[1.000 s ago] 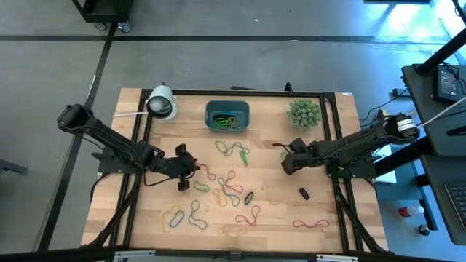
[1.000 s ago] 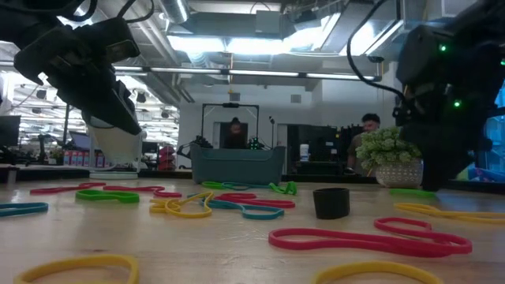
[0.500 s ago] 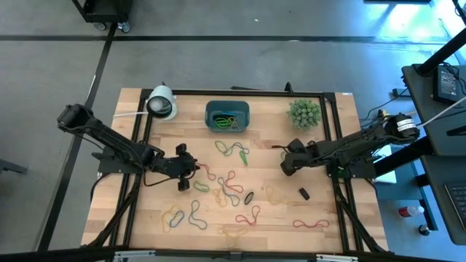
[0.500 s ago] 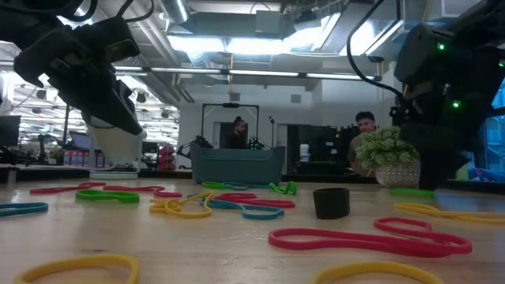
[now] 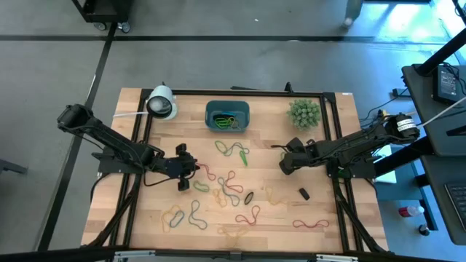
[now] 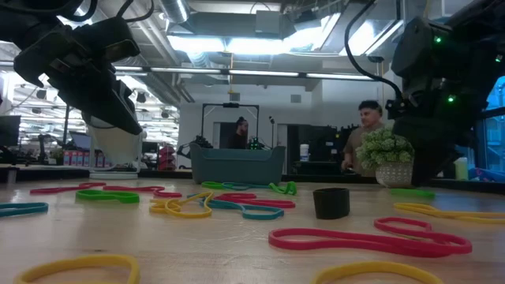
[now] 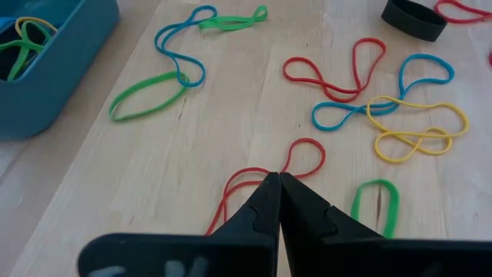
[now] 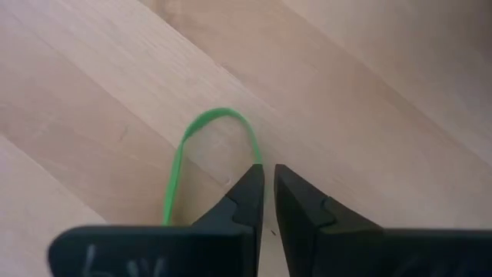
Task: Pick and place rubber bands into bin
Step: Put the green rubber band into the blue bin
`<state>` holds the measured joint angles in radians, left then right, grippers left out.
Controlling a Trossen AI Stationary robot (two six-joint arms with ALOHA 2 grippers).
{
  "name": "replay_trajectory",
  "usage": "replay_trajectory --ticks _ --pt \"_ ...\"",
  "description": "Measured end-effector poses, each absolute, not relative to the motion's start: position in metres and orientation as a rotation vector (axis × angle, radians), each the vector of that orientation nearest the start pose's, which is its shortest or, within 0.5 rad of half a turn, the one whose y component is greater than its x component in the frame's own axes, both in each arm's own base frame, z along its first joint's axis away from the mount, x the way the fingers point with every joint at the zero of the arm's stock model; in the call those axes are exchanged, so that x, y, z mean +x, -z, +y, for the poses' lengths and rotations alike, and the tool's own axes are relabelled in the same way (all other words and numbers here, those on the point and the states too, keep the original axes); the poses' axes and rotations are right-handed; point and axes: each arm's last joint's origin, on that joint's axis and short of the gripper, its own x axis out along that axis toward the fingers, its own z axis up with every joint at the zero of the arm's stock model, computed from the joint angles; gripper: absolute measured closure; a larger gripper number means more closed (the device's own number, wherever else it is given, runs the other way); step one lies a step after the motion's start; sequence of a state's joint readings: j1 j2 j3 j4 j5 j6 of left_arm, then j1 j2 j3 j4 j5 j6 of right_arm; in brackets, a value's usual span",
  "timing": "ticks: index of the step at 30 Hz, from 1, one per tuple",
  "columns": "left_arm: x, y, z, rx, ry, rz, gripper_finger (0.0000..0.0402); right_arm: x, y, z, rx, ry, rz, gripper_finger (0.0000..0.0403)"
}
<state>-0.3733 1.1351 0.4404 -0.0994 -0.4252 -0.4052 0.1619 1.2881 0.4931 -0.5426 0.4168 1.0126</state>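
- Left wrist view: the left gripper (image 7: 273, 185) is seen pinched fully together above a red rubber band (image 7: 296, 154) lying on the table.
- The right gripper (image 8: 267, 178) is seen almost closed, a green band (image 8: 188, 154) lying on the table beneath one finger's tip.
- The bin (image 5: 227, 116) is placed at the far middle, some bands already inside.
- A slip is likely if the thin loops are only nipped; bands could be dropped short of the bin.

Teal bin (image 5: 227, 116) holding green and yellow loops; coloured rubber bands (image 5: 231, 191) scattered flat nearby.
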Motion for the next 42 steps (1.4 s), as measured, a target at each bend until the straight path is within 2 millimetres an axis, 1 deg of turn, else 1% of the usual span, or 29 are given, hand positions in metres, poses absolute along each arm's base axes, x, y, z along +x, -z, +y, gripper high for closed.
replay_trajectory --ticks 3,7,11,18,20,24,26,29,36,39,42 --pt "0.192 -0.165 -0.062 -0.079 -0.195 0.704 0.04 0.181 -0.131 0.018 0.488 0.819 1.023 0.0366" --pt "0.192 -0.165 -0.062 -0.079 -0.195 0.704 0.04 0.175 -0.124 0.017 0.518 0.851 1.029 0.0366" --pt "0.192 -0.165 -0.062 -0.079 -0.196 0.704 0.0399 0.172 -0.119 0.017 0.531 0.841 1.023 0.0366" --pt "0.192 -0.165 -0.062 -0.079 -0.196 0.704 0.0399 0.172 -0.118 0.017 0.522 0.827 1.018 0.0366" --pt "0.192 -0.165 -0.062 -0.079 -0.196 0.704 0.0399 0.173 -0.119 0.017 0.519 0.817 1.021 0.0372" --pt "0.192 -0.165 -0.062 -0.079 -0.196 0.704 0.0401 0.18 -0.123 0.018 0.506 0.762 1.013 0.0397" --pt "0.192 -0.165 -0.062 -0.078 -0.196 0.704 0.0399 0.186 -0.127 0.02 0.518 0.717 0.99 0.0397" --pt "0.192 -0.165 -0.062 -0.079 -0.196 0.704 0.0399 0.189 -0.13 0.021 0.492 0.696 0.993 0.04" --pt "0.192 -0.165 -0.062 -0.078 -0.196 0.704 0.0399 0.201 -0.145 0.022 0.462 0.658 0.964 0.0401" --pt "0.192 -0.165 -0.062 -0.078 -0.196 0.704 0.04 0.201 -0.148 0.022 0.453 0.667 0.979 0.04" --pt "0.192 -0.165 -0.062 -0.079 -0.196 0.704 0.0401 0.198 -0.147 0.022 0.443 0.678 1.001 0.0389"
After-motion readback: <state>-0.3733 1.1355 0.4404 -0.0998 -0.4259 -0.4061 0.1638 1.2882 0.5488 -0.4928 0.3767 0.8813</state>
